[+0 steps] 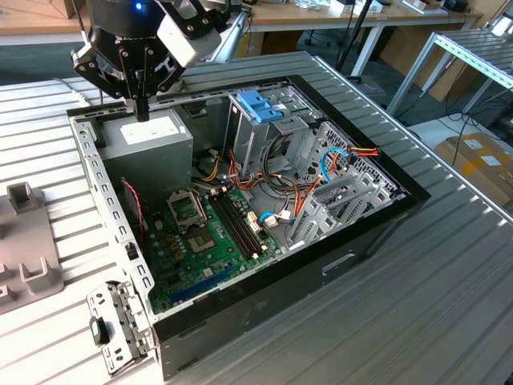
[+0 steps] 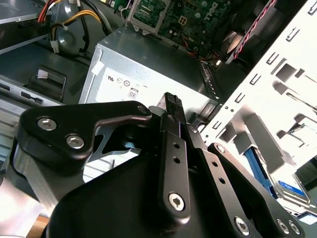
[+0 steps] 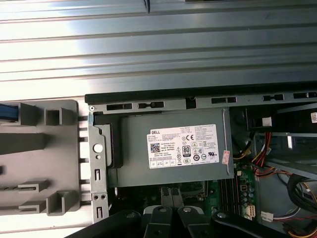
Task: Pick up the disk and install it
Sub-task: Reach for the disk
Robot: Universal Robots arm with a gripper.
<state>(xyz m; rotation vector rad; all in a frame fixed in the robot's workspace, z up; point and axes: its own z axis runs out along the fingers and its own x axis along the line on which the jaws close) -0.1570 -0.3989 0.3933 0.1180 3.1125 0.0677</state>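
A ribbed metal table [image 1: 449, 305] carries an open black computer case [image 1: 240, 313]. Over its grey power supply box [image 1: 148, 132] hangs the black gripper [image 1: 143, 116], jaws pressed together, empty. The thin disk in light blue carrier [image 2: 257, 168] lies outside, behind the perforated case wall [image 2: 277, 74].

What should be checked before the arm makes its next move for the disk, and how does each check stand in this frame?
1. Fingers free of any load: ok; the gripper holds nothing.
2. Fingers open for a grasp: not ok; they are shut.
3. Disk located: ok; the disk sits outside the computer case, past its perforated wall.
4. Gripper above the disk: not ok; it hangs over the power supply inside the case.
5. Drive cage ready to take the disk: cannot tell; cables and a blue latch sit around it.
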